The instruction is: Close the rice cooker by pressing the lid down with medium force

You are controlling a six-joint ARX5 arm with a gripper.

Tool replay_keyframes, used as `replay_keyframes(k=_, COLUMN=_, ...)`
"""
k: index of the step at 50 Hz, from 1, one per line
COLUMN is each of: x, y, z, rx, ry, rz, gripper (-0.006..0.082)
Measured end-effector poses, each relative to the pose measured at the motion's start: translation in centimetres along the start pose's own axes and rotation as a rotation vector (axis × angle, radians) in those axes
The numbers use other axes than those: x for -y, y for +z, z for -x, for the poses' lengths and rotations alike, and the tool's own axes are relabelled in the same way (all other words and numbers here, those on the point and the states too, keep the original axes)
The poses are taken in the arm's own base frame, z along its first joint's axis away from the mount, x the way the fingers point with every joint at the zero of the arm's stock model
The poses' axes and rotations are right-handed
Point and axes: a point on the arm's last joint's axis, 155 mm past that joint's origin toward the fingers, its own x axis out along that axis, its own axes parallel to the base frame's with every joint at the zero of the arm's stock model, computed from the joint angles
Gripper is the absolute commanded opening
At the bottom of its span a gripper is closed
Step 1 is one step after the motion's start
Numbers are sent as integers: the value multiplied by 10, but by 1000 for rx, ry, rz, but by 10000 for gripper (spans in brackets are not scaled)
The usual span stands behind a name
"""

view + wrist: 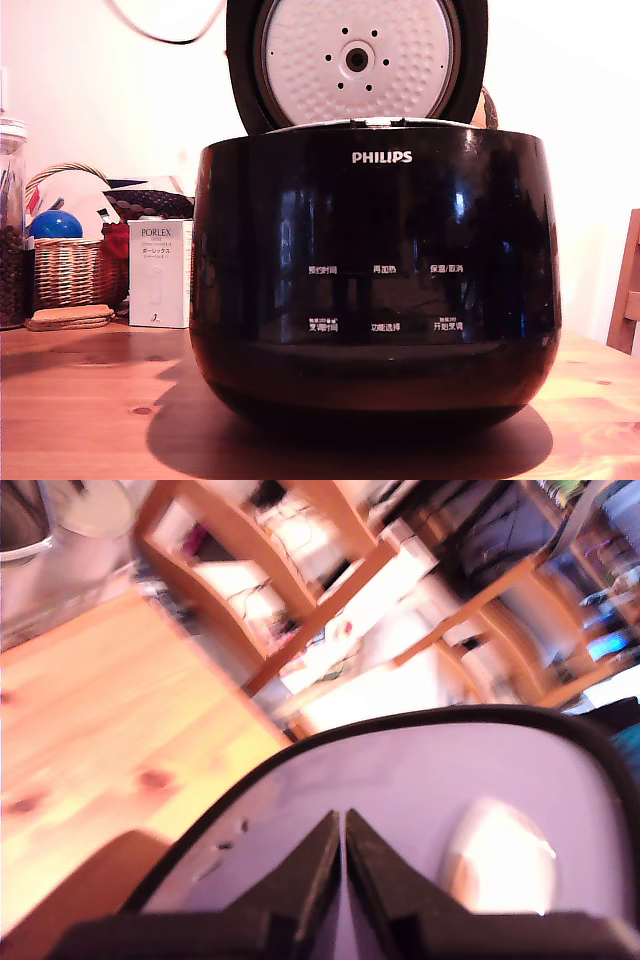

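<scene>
The rice cooker [375, 290], a big glossy black pot with a white PHILIPS logo, fills the middle of the exterior view on a wooden table [80, 400]. Its lid [355, 60] stands open and upright at the back, showing the white dimpled underside with a central hole. In the wrist view my gripper [343, 825] is shut, its two black fingers [300, 880] pressed together with nothing between them. The tips sit close over a glossy, black-rimmed surface [420, 780] that looks like the lid's outer face. Contact cannot be told. The gripper is hidden in the exterior view.
On the exterior view's left stand a glass jar [12, 230], a wicker basket [75, 265] with a blue ball [55, 225], a white PORLEX box [160, 272] and a cork mat [70, 318]. A wooden chair [627, 290] stands at the right edge. Wooden furniture [300, 590] shows beyond the table.
</scene>
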Motion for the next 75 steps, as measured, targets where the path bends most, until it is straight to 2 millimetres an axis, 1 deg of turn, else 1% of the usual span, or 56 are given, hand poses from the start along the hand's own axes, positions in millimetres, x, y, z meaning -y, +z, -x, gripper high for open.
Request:
replay_keyframes(k=2, x=5, y=-4, z=-5, rx=-15, ry=1, rz=-4, gripper=-21)
replay_keyframes(k=3, x=-4, y=-5, z=-7, rx=-18, ry=64, rz=-8, gripper=-21)
replay_keyframes(k=5, x=0, y=-8, z=-11, rx=-28, ry=70, rz=-14, gripper=-21)
replay_keyframes(k=7, x=-10, y=-9, z=-14, rx=-32, ry=150, rz=-23, gripper=-21)
replay_keyframes(k=9, x=-7, y=-12, z=-17, rx=-41, ry=156, rz=-30, gripper=-21)
replay_keyframes(k=10, x=-15, y=-12, z=-17, rx=-40, ry=214, rz=-38, gripper=-21)
replay_keyframes(k=12, x=-13, y=-13, z=-20, rx=-45, ry=220, rz=-44, gripper=-21)
replay_keyframes(k=13, x=-17, y=-13, z=-20, rx=-46, ry=248, rz=-47, gripper=-21)
replay_keyframes(k=19, x=-14, y=-14, z=-25, rx=-46, ry=271, rz=-67, gripper=-21)
replay_keyframes(k=24, x=-13, y=-10, z=-29, rx=-30, ry=292, rz=-83, gripper=-21)
replay_keyframes(k=28, x=-12, y=-7, z=-37, rx=-13, ry=299, rz=-92, gripper=-21)
replay_keyframes(k=34, x=-14, y=-14, z=-55, rx=-15, ry=310, rz=-85, gripper=-21)
replay_keyframes(k=40, x=-16, y=-26, z=-66, rx=-9, ry=320, rz=-85, gripper=-21)
replay_keyframes(k=45, x=-16, y=-31, z=-66, rx=22, ry=330, rz=-60, gripper=-21)
replay_keyframes(k=50, x=-11, y=-35, z=-57, rx=51, ry=334, rz=-57, gripper=-21)
replay_keyframes(k=56, x=-3, y=-32, z=-44, rx=94, ry=335, rz=-62, gripper=-21)
replay_keyframes(k=60, x=2, y=-33, z=-40, rx=108, ry=331, rz=-62, gripper=-21)
replay_keyframes(k=65, x=4, y=-39, z=-43, rx=100, ry=327, rz=-58, gripper=-21)
replay_keyframes(k=75, x=5, y=-54, z=-59, rx=80, ry=325, rz=-53, gripper=-21)
